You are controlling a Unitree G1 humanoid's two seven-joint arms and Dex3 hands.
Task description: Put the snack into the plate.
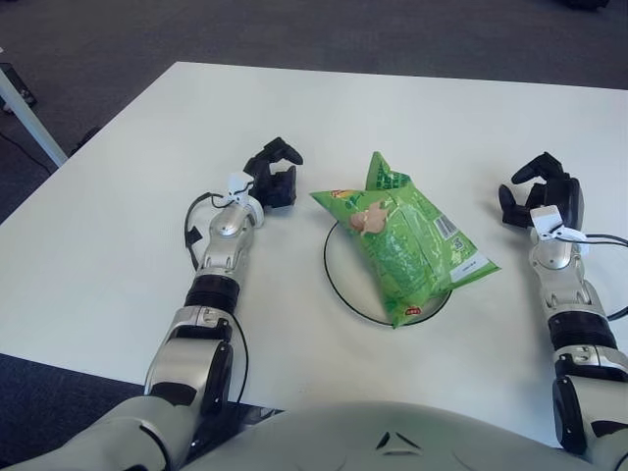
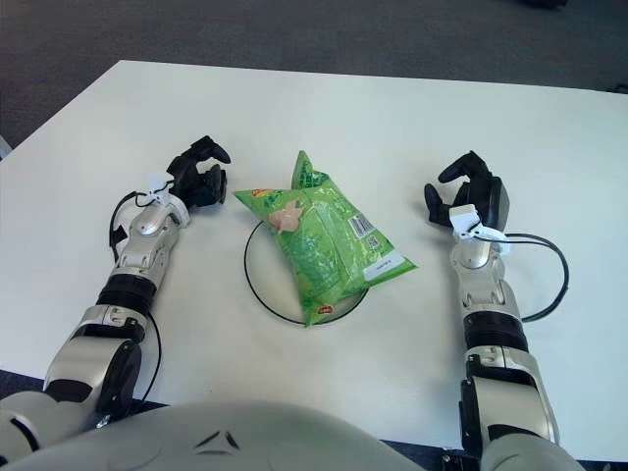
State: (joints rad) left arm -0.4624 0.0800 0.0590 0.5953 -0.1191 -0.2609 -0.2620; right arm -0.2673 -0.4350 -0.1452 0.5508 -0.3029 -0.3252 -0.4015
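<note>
A green snack bag [image 1: 404, 237] lies across a white plate with a dark rim [image 1: 331, 282] near the table's middle, covering most of it and overhanging on the right. My left hand [image 1: 273, 175] shows just left of the bag, fingers loosely spread and holding nothing. Out to the right of the bag is my right hand [image 1: 537, 192], also with relaxed fingers and nothing in it. Neither hand touches the bag.
The white table [image 1: 392, 108] stretches away behind the plate, with its left edge running diagonally. Dark carpet lies beyond it. A black cable [image 2: 549, 285] loops beside my right forearm, and a white table leg [image 1: 25, 113] stands at far left.
</note>
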